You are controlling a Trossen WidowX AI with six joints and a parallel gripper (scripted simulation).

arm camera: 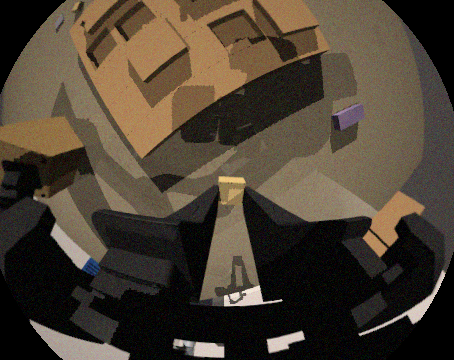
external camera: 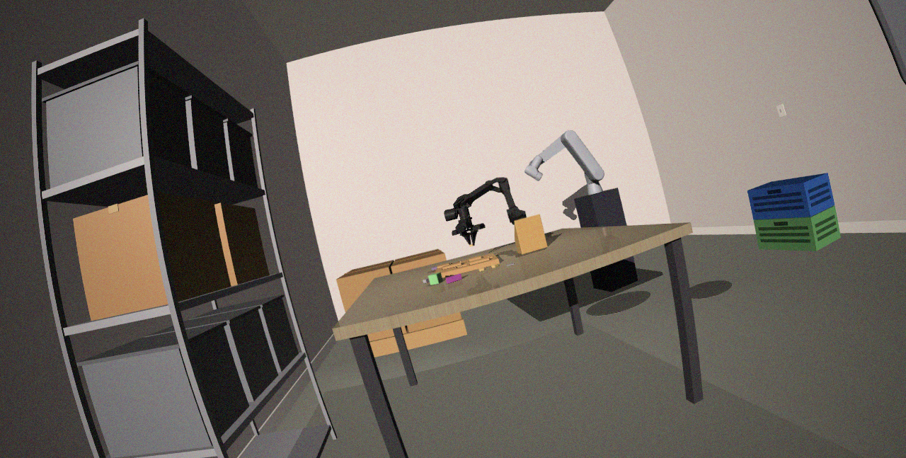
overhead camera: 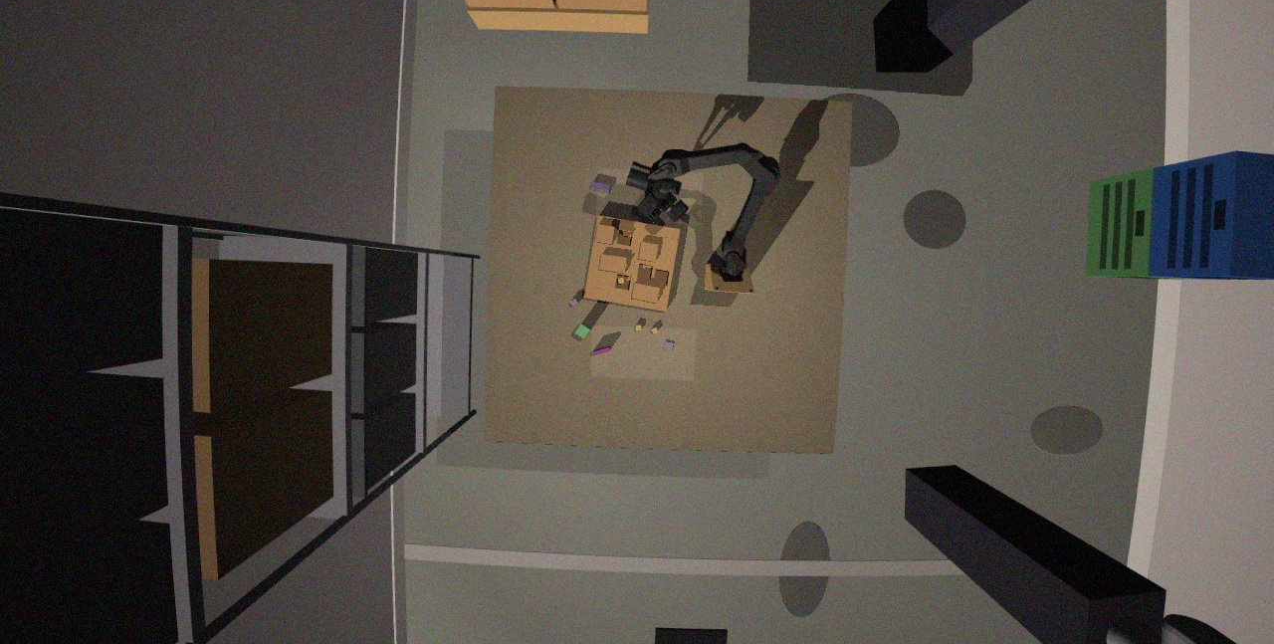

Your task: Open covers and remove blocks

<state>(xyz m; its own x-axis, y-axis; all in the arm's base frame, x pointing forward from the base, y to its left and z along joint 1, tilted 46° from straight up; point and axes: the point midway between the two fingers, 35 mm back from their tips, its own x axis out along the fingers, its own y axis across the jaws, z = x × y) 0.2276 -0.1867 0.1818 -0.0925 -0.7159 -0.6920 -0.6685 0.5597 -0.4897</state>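
My gripper [external camera: 471, 243] [arm camera: 230, 191] is shut on a small yellow block [arm camera: 232, 189], held above the table just off the board's back edge. The tan puzzle board [overhead camera: 595, 286] [arm camera: 141, 134] has raised covers and several open, dark wells. A small yellow block [overhead camera: 621, 281] sits in one well. A purple block [overhead camera: 601, 187] [arm camera: 349, 117] lies behind the board. In front lie a green block [overhead camera: 581, 330] [external camera: 434, 278], a magenta block [overhead camera: 601, 350] [external camera: 453, 278], two yellow blocks [overhead camera: 639, 325] [overhead camera: 655, 327] and a grey-blue block [overhead camera: 669, 345]. Another grey-blue block [overhead camera: 574, 301] lies at the left.
The arm's base stands on a wooden box [external camera: 531, 234] [arm camera: 37, 137] right of the board. The arm arches over the table [overhead camera: 765, 372]. A shelf rack [external camera: 148, 138] stands at the left. A grey arm [external camera: 582, 157] stands on a dark pedestal behind the table.
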